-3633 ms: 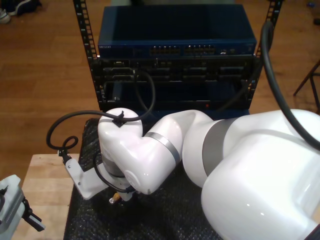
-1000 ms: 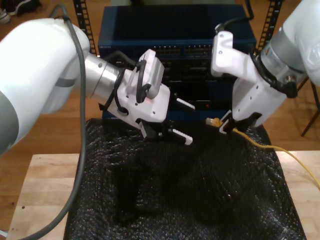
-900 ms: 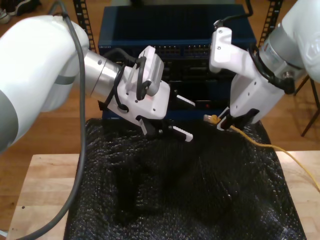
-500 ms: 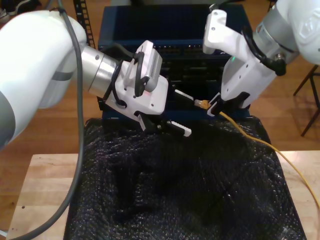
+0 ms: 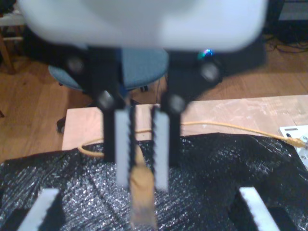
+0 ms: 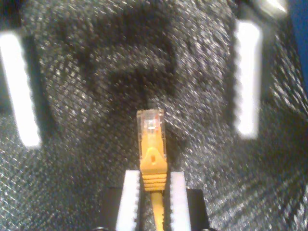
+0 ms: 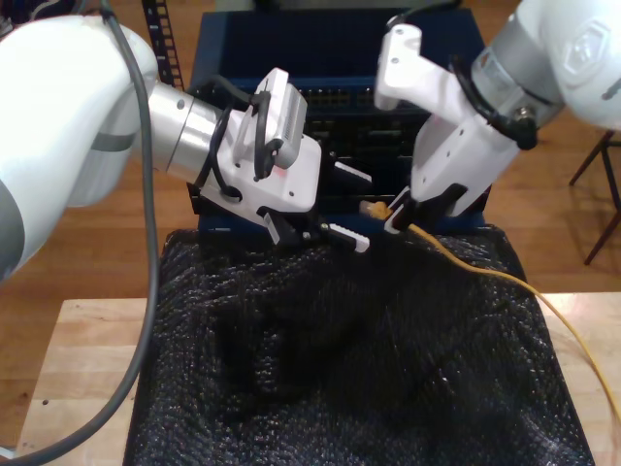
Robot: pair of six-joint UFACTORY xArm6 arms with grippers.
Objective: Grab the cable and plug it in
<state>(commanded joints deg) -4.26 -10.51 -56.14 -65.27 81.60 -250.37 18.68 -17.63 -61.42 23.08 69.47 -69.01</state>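
While my second end effector (image 7: 396,216) stays clamped on the thin yellow-orange network cable (image 7: 490,275) behind its clear plastic plug (image 6: 150,121), my first end effector (image 7: 342,206) sits apart nearby; handover probably risks twisting the plug, missing the blue rack switch (image 7: 330,58).

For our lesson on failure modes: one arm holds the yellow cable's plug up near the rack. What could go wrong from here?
1. My second tool grips the cable behind its plug, so the free plug tip may tilt and miss a port on the rack.
2. My first tool, open, hangs close beside the plug; the two may collide.
3. The cable trails across the black mat and may snag.
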